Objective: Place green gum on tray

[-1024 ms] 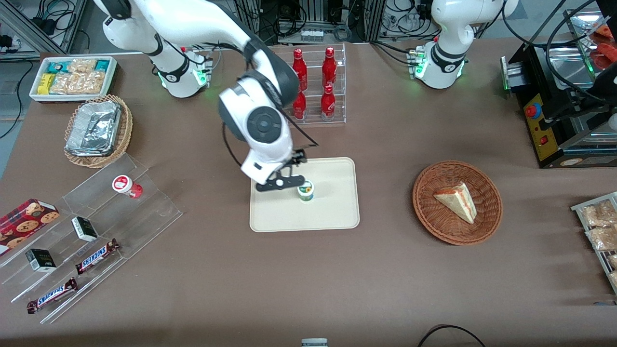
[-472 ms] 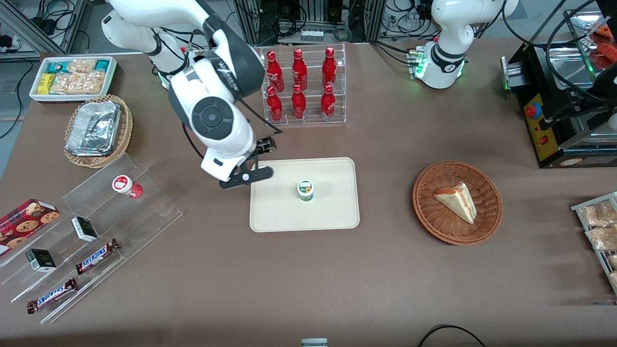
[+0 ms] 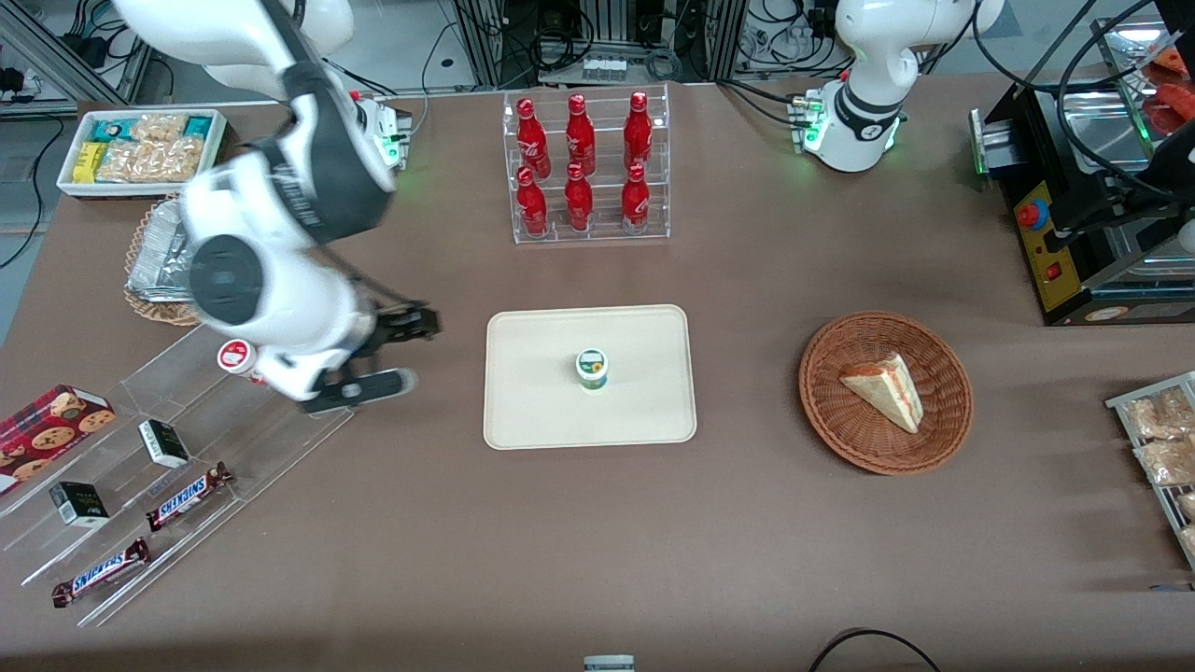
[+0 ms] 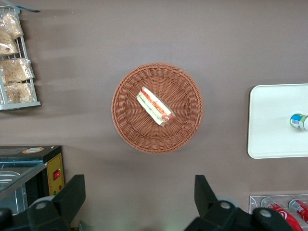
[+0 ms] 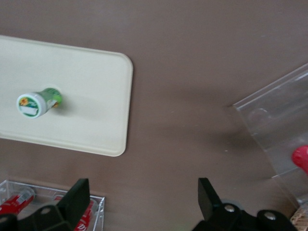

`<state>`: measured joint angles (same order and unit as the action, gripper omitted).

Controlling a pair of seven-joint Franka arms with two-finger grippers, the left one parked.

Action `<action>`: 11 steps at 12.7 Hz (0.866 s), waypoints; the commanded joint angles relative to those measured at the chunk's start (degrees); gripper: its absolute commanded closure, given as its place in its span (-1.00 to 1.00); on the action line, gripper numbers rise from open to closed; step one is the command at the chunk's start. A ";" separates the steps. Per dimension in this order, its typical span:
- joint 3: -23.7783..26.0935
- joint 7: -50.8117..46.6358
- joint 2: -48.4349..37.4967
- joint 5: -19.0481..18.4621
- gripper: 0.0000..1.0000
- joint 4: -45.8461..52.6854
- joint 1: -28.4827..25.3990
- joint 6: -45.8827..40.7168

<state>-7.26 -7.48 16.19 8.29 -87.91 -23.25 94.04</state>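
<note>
The green gum (image 3: 592, 369) stands upright on the cream tray (image 3: 541, 406), near its middle, with nothing touching it. My right gripper (image 3: 403, 355) hangs open and empty above the bare table, off the tray toward the working arm's end, between the tray and a clear display stand. In the right wrist view the green gum (image 5: 36, 103) sits on the tray (image 5: 96, 91), well away from the gripper (image 5: 143, 198). The left wrist view shows the gum (image 4: 299, 121) on the tray (image 4: 272, 120) too.
A red-lidded canister (image 3: 235, 357) sits on the clear stepped stand (image 3: 280, 420) beside the gripper. A rack of red bottles (image 3: 583, 168) stands farther from the camera than the tray. A wicker basket with a sandwich (image 3: 885, 392) lies toward the parked arm's end.
The gripper has drawn back from the gum, off the tray, toward the working arm's end of the table. The gum has stayed standing on the tray.
</note>
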 commanded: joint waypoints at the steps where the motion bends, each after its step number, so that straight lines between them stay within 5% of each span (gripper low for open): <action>1: 1.02 1.06 -4.94 -0.73 -1.00 -5.86 5.74 3.34; 6: 1.20 8.25 -11.17 -1.52 -1.00 -12.28 15.67 3.61; 11: 1.28 14.69 -16.01 -8.02 -1.00 -12.99 20.26 0.12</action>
<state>-6.86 6.27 3.85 2.11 -98.65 -4.15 95.67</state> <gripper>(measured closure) 0.000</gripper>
